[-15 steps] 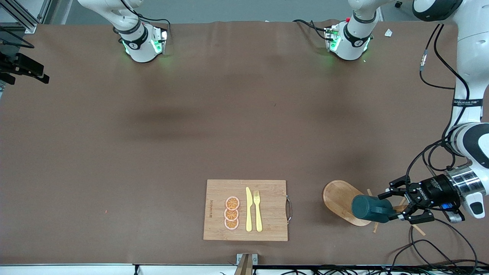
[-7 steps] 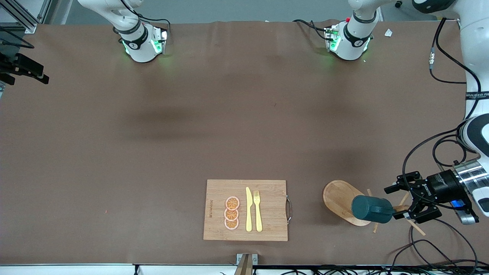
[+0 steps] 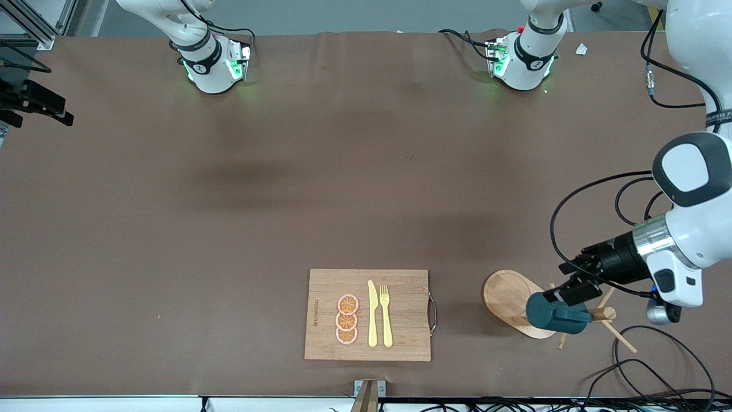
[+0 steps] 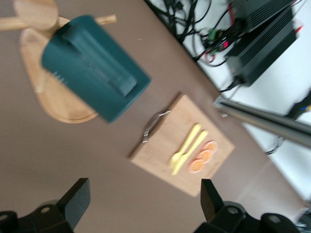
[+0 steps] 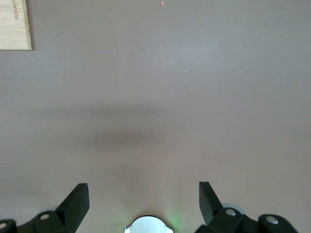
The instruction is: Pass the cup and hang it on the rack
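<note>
Hanging looked all but finished: the cup [image 3: 556,314] sat sideways up on the rack [image 3: 509,297], apparently carried by a peg near the post top [image 3: 608,313], toward the left arm's end of the table and beside the cutting board [image 3: 326,286]. In the left wrist view the cup [image 4: 92,68] hung clear of the fingers [image 4: 75,201], which stood spread wide with nothing between them, so the left gripper [image 3: 572,286] had let go and hovered just above the rack. The step in hand read as the release and pull-away. The next move seemed to call for a clean retreat up and away from the pegs, without brushing the cup or tipping the rack's base; whether the handle was fully seated on its peg could not be told. The right gripper [image 5: 143,204] waited, at the left edge of the front view, over bare table with its fingers likewise spread and empty. A line of small dark print ran along the board's edge, too small to read; lettering on the left arm's band [image 3: 719,117] was also unreadable.
</note>
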Tool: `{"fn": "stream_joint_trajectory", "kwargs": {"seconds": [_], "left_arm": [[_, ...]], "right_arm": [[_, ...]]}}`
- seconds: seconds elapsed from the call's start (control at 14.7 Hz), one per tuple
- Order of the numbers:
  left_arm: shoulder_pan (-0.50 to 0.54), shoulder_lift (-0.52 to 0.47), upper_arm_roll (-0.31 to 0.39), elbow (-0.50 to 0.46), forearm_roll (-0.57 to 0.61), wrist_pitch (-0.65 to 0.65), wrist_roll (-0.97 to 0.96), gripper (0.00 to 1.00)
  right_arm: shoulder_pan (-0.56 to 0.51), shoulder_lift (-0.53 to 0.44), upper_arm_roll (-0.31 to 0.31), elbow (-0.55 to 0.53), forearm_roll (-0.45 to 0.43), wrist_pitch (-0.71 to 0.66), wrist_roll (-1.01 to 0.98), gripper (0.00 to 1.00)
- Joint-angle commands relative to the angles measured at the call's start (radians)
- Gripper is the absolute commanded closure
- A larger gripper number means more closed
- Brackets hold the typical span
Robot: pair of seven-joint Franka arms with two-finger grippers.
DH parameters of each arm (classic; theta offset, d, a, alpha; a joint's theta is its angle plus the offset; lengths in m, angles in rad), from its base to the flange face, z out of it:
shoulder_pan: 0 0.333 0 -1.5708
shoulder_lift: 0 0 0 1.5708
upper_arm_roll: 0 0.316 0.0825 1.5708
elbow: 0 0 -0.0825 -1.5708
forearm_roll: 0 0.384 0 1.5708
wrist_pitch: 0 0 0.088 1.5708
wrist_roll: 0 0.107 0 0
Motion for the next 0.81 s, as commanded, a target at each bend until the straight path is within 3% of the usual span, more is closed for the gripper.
{"fn": "stream_joint_trajectory", "kwargs": {"seconds": [0.0, 0.27, 0.75], "left_arm": [[0.019, -0.074, -0.043, -0.028, 0.131, -0.094, 0.012, 0.00], [0.019, -0.147, -0.099, -0.030, 0.346, -0.241, 0.107, 0.00], [0.020, -0.257, -0.108, -0.027, 0.464, -0.378, 0.343, 0.00]], "right_arm": [[0.004, -0.026, -0.001, -0.030, 0.000, 0.011, -0.006, 0.00], [0.004, -0.026, -0.001, -0.030, 0.000, 0.013, -0.006, 0.00], [0.004, -0.026, -0.001, -0.030, 0.000, 0.013, -0.006, 0.00]]}}
